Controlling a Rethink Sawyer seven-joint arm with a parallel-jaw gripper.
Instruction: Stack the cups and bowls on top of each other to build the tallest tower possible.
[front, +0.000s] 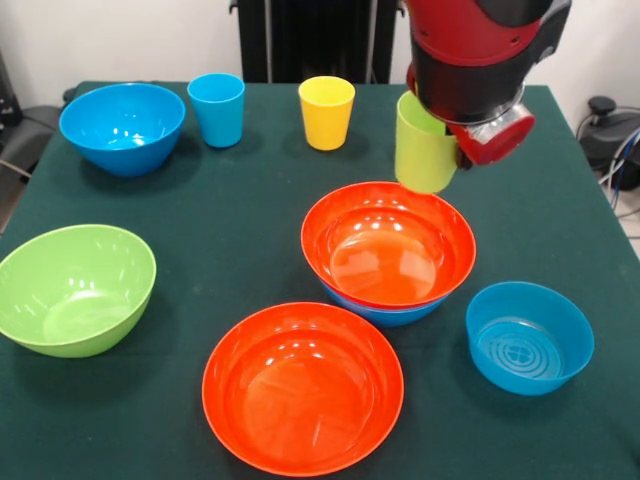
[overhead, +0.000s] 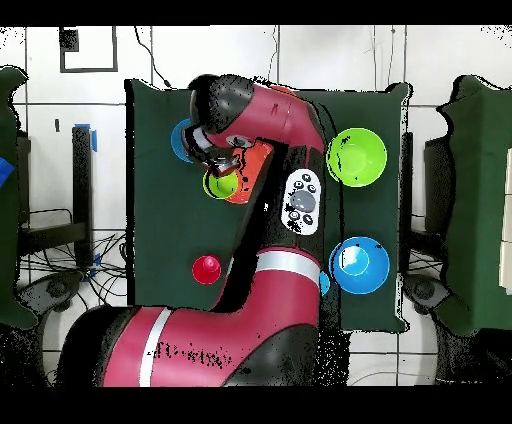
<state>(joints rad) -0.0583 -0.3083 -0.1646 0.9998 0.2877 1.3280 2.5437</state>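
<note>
My gripper (front: 441, 132) is shut on the lime green cup (front: 424, 148) and holds it upright in the air over the far right rim of an orange bowl (front: 388, 245). That bowl sits nested in a blue bowl (front: 386, 313), of which only the lower edge shows. In the overhead view the green cup (overhead: 221, 184) sits under the gripper (overhead: 222, 168), beside the orange bowl (overhead: 252, 176). A second orange bowl (front: 303, 385) lies at the near edge. The blue cup (front: 216, 108) and yellow cup (front: 327, 112) stand at the far side. The red cup (overhead: 207, 268) shows only overhead.
A lime green bowl (front: 75, 288) sits at the left, a deep blue bowl (front: 122, 125) at the far left, and a smaller blue bowl (front: 528, 335) at the near right. The dark green table (front: 230, 230) ends close behind the cups.
</note>
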